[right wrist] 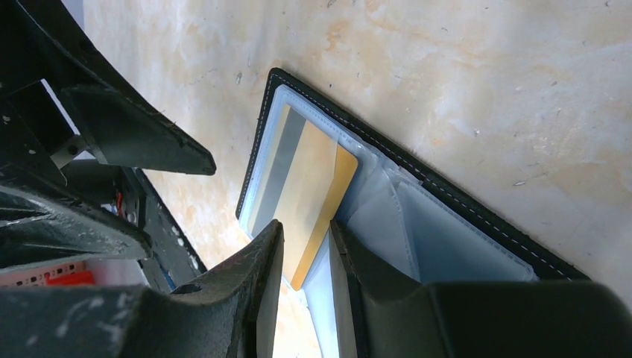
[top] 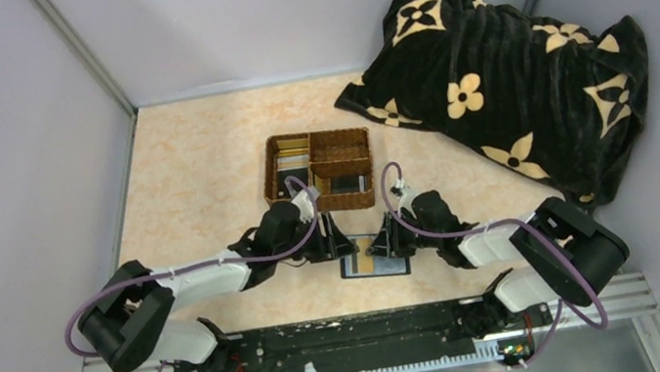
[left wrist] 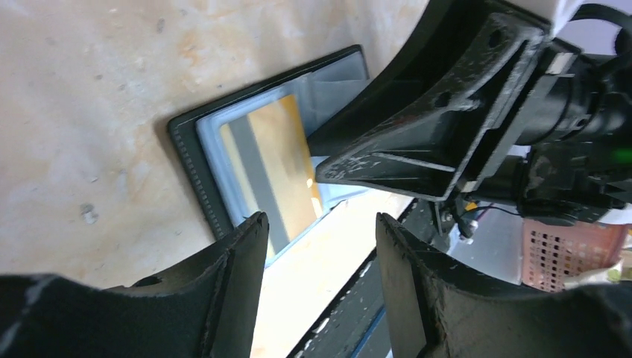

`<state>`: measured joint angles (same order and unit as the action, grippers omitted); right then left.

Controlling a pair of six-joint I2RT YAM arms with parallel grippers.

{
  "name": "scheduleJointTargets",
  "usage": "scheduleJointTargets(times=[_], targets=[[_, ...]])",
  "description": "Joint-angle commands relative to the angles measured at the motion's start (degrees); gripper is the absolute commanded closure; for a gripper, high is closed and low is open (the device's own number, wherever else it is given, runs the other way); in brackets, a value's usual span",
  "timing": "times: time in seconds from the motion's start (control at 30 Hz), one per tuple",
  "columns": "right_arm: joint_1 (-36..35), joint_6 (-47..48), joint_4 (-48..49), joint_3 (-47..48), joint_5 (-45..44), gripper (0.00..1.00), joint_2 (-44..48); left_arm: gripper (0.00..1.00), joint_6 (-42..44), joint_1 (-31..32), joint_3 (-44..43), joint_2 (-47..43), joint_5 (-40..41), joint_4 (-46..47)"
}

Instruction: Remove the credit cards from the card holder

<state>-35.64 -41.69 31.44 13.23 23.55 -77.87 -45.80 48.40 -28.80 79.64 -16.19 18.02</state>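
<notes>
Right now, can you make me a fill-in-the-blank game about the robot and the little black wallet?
1. The card holder lies ___ on the table.
2. The card in its clear pocket is ___ with a grey stripe.
3. The left gripper holds ___.
4. The flowered blanket is mostly ___.
Missing words: open; gold; nothing; black.

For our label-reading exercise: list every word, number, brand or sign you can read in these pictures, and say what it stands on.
No text can be read.
The gold card shows only a plain grey stripe.
The card holder, wicker tray and flower-patterned blanket show no legible writing; anything inside the tray is too small to read.
</notes>
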Motion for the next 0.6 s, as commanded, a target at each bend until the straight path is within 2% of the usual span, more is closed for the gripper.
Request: scheduleJointTargets(times=[0.0,0.3,0.57], targets=[[-0.75,0.21,1.07,0.17,-0.78,0.70,-0.20,0.39,-1.59,0.20,0.39,1.59,-4.60,7.17],[-0.76,0.56,-0.90,0.04,-1.56,0.70,1.55,0.39,-2.55,0.20,1.09,9.93,-5.51,9.57],[-0.77,0.47,-1.06,0.04,-1.86,0.70,1.63,0.39,-2.27,0.20,1.47,10.80,-4.44,8.38]])
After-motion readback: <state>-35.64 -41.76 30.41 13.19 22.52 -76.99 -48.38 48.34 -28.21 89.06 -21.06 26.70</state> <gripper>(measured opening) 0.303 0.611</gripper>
